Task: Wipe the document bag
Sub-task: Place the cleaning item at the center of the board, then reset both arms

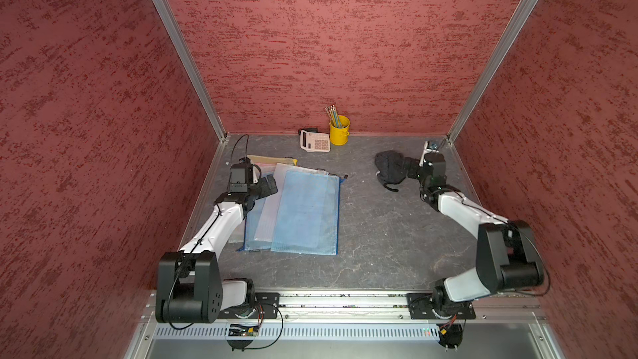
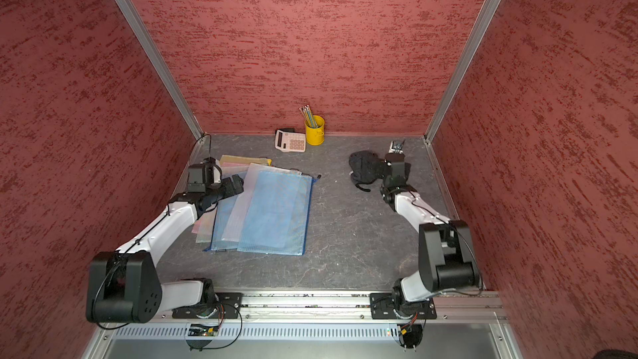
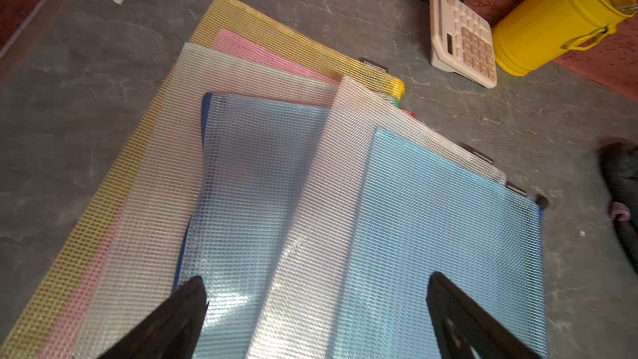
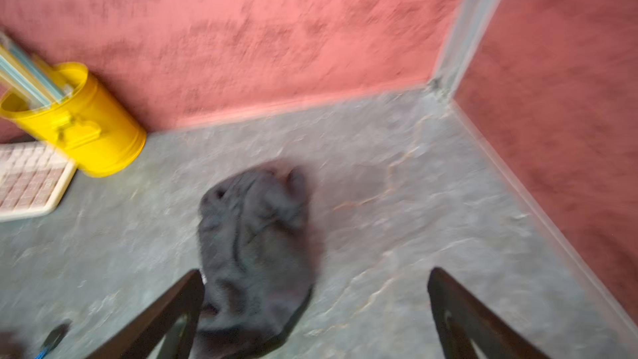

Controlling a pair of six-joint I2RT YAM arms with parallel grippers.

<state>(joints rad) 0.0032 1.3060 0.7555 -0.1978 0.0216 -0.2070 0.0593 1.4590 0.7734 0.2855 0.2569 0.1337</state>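
Note:
A fanned stack of mesh document bags lies on the left of the grey table, with a light blue document bag (image 1: 307,215) (image 2: 276,215) (image 3: 431,236) on top. My left gripper (image 1: 268,186) (image 2: 235,183) (image 3: 317,291) hovers open over the stack's far left part, with nothing between its fingers. A crumpled dark cloth (image 1: 390,167) (image 2: 362,167) (image 4: 255,236) lies on the table at the back right. My right gripper (image 1: 402,169) (image 2: 378,169) (image 4: 316,284) moves open above the table near the cloth. The cloth's near end appears beside one finger (image 4: 179,305) in the wrist view. That wrist view is blurred.
A beige calculator (image 1: 315,140) (image 3: 462,32) and a yellow cup of pencils (image 1: 339,130) (image 4: 86,122) stand against the back wall. Nothing sits in the back right corner. Red walls close in three sides.

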